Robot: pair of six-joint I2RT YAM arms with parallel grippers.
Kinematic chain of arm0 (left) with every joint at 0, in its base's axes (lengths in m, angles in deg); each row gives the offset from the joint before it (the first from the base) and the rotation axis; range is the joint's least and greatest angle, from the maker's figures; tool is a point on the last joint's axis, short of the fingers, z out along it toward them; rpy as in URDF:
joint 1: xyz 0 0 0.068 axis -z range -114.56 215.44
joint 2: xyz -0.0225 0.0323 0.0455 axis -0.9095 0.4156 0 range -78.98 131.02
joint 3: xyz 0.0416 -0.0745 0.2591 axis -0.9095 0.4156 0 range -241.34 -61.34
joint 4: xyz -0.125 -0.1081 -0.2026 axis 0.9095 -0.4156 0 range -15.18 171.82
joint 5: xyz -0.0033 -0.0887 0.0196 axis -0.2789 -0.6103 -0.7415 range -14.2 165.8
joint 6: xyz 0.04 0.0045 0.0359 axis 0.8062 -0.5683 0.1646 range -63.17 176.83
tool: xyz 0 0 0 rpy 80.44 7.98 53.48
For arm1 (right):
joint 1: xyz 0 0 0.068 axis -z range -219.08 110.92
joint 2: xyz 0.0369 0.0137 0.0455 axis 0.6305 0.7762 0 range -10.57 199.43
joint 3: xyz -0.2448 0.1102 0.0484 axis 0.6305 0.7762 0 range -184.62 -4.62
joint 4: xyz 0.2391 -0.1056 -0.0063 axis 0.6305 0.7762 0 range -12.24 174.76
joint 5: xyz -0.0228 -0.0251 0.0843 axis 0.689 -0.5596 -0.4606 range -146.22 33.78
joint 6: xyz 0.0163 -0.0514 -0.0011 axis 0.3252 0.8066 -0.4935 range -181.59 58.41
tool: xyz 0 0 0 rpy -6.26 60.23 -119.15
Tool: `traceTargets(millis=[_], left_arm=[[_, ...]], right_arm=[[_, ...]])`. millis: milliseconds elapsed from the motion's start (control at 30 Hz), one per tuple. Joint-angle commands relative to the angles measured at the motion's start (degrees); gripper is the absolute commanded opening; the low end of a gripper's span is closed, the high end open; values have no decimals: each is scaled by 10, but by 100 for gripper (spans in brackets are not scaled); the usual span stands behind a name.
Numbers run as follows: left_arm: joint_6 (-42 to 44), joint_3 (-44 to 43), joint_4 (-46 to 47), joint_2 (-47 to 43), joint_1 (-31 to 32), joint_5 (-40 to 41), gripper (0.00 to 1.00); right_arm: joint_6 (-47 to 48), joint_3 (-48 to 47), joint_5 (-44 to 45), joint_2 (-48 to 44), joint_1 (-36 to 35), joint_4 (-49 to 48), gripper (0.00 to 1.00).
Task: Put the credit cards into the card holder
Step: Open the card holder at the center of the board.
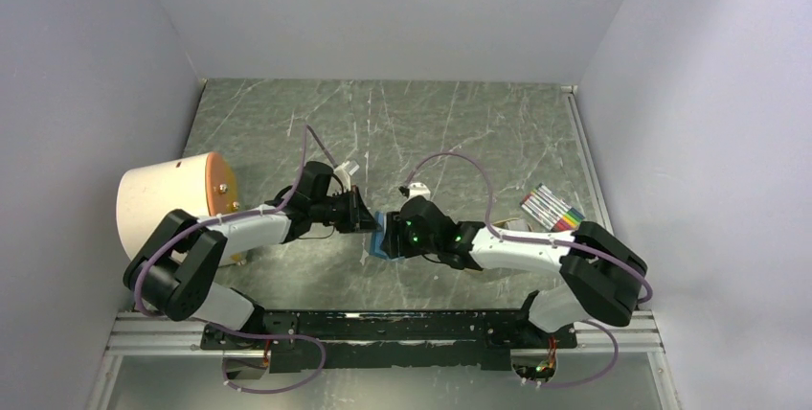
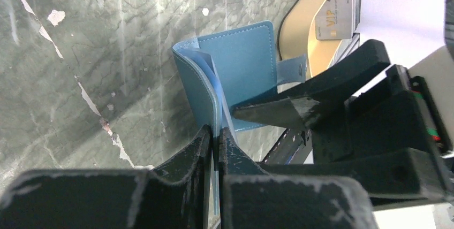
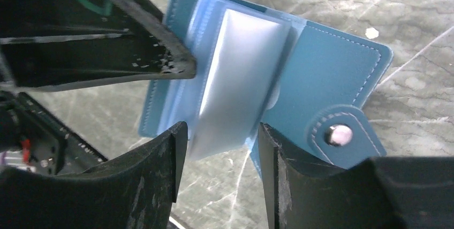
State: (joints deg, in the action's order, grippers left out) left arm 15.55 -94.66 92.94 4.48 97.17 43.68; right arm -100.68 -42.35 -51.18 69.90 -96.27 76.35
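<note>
The teal card holder point(image 1: 380, 240) stands open on edge at mid-table between both grippers. My left gripper point(image 2: 215, 132) is shut on the lower edge of one blue cover leaf of the card holder point(image 2: 241, 63). In the right wrist view the card holder point(image 3: 326, 68) shows its snap tab point(image 3: 338, 135) and clear plastic sleeves point(image 3: 241, 79). My right gripper point(image 3: 219, 132) is open, with a finger on each side of the sleeves' lower edge and a gap showing. The credit cards point(image 2: 334, 20) lie stacked in a tan tray point(image 2: 297, 36) to the right.
A pack of coloured markers point(image 1: 552, 207) lies at the right of the table. A large pale cylinder with an orange face point(image 1: 168, 204) sits at the left edge by the left arm. Grey walls enclose the marbled tabletop point(image 1: 383, 123).
</note>
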Motion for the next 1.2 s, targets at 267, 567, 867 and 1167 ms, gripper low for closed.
traceTargets(millis=[267, 567, 867, 1167], left_arm=[[45, -24, -41, 11, 4, 9, 9], [56, 5, -28, 18, 1, 21, 9], [57, 12, -17, 29, -5, 17, 9], [57, 21, -11, 24, -18, 7, 9]], right_arm=[[-7, 11, 121, 20, -6, 40, 47], [-27, 9, 158, 48, -5, 71, 37], [-23, 13, 180, 26, -3, 89, 41], [-20, 1, 201, 61, -1, 118, 36]])
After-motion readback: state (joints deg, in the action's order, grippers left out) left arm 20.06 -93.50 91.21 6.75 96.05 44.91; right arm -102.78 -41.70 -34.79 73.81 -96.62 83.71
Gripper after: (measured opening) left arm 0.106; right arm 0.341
